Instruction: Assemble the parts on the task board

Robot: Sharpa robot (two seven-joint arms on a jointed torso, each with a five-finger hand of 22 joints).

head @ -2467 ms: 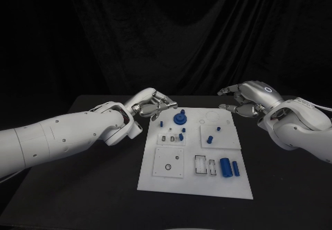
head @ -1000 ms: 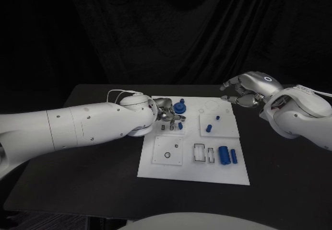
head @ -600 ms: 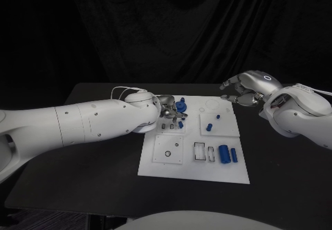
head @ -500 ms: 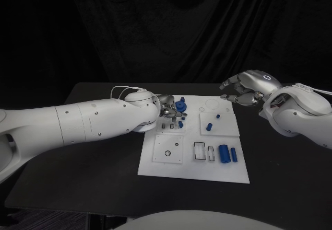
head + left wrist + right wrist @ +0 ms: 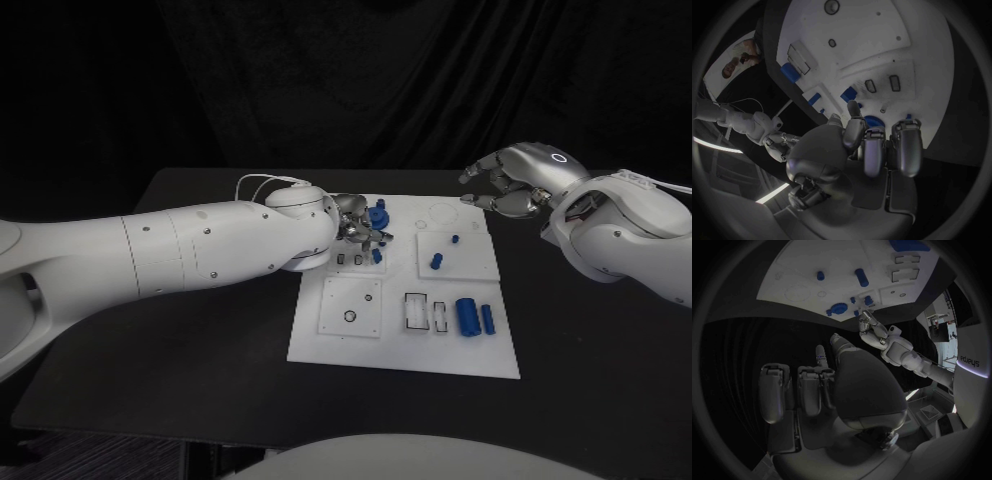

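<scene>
Your left arm [image 5: 173, 255] reaches in across the table [image 5: 188, 350] and its hand [image 5: 356, 230] sits over the board's [image 5: 404, 345] far left corner, fingers curled down beside the blue gear-like part [image 5: 378, 217] standing there; from the head view and the left wrist view you cannot tell whether those fingers actually grip a part or only hover at it. Just below the hand, a small blue peg [image 5: 375, 256] stands by two little slots. Moving right along the board, you have a square plate with a round hole [image 5: 351, 318], then two rectangular pockets [image 5: 418, 309], then a large blue cylinder [image 5: 467, 317] with a thinner one [image 5: 489, 320] lying right beside it. Higher up, two small blue pieces [image 5: 437, 262] rest on another square plate. Your right hand [image 5: 508, 190] hangs past the board's far right corner, fingers curled inward, nothing in them, off the board.
</scene>
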